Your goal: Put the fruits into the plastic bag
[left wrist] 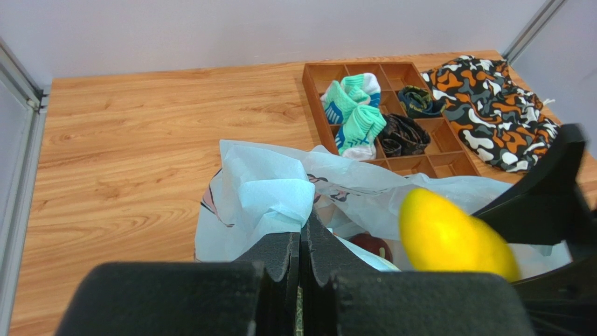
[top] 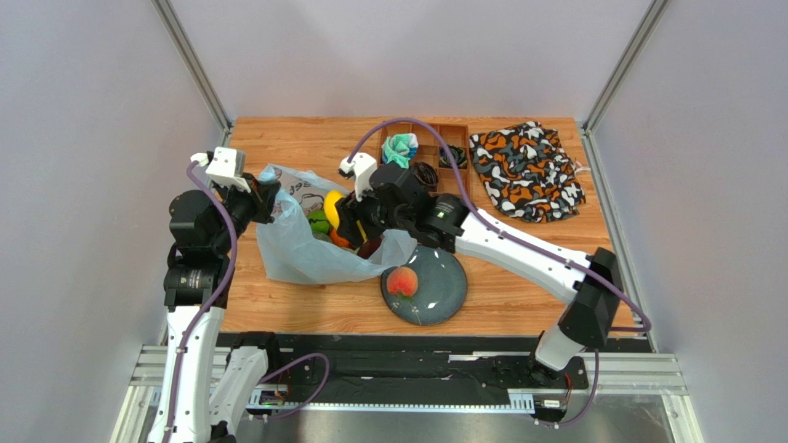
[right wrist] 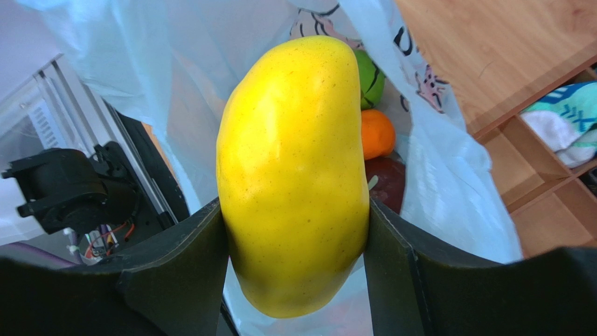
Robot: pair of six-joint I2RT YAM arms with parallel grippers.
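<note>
Mango [right wrist: 294,175] clamped between your right fingers [right wrist: 183,276], one pad on each long side, hanging over the open mouth of the plastic bag [top: 296,254]. Bag lies crumpled on the left half of the surface [top: 277,148], midway between near and far edges, mouth facing right. Your left fingers [left wrist: 280,260] are pressed together on a fold of the bag's rim, holding it up on the side toward the left edge.

Down inside the bag, from your right wrist view: orange [right wrist: 376,133], bright green fruit [right wrist: 369,77] above it, dark red fruit [right wrist: 387,183] below, all close together; whether they touch, you cannot tell.

Peach [top: 401,281] sits outside the bag on a dark round plate [top: 442,300] at the near edge, about mid-width, with the bag's edge reaching the plate's rim.

Wooden divided tray [top: 455,137] against the far edge, rolled socks [left wrist: 354,115] in its compartments. Patterned cloth [top: 525,171] bunched at the far right corner, just beside the tray
</note>
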